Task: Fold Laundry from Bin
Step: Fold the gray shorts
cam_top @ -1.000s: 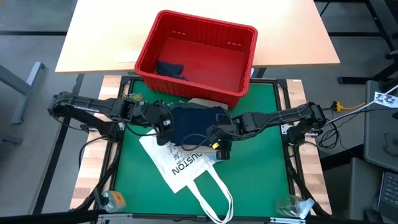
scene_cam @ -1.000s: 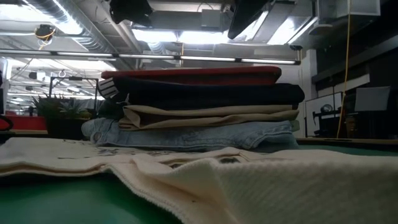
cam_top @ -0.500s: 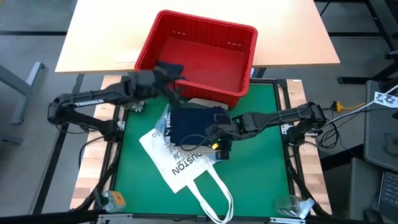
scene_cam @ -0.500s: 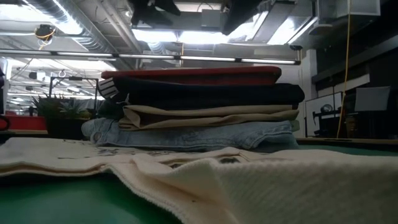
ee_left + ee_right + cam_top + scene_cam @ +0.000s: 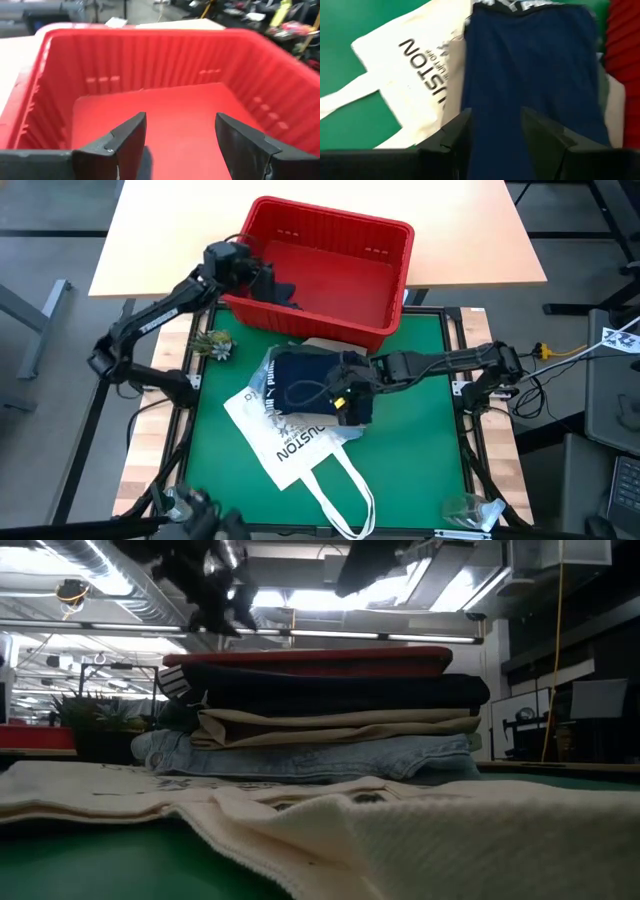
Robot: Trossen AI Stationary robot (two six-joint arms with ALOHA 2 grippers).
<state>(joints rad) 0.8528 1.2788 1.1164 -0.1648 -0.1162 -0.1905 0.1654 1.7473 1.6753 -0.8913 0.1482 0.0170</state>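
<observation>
A green mat covers my table, with the red bin at its far edge and the folded laundry stack just in front of the bin, on a white tote bag. My left pincer hangs with fingers spread and empty over the bin's left end, right beside the last dark garment against that wall, so this arm is nearer. My right pincer rests over the stack's navy top, fingers parted, apparently gripping nothing.

The tote bag partly lies under the folded laundry; its handle runs off-frame.
</observation>
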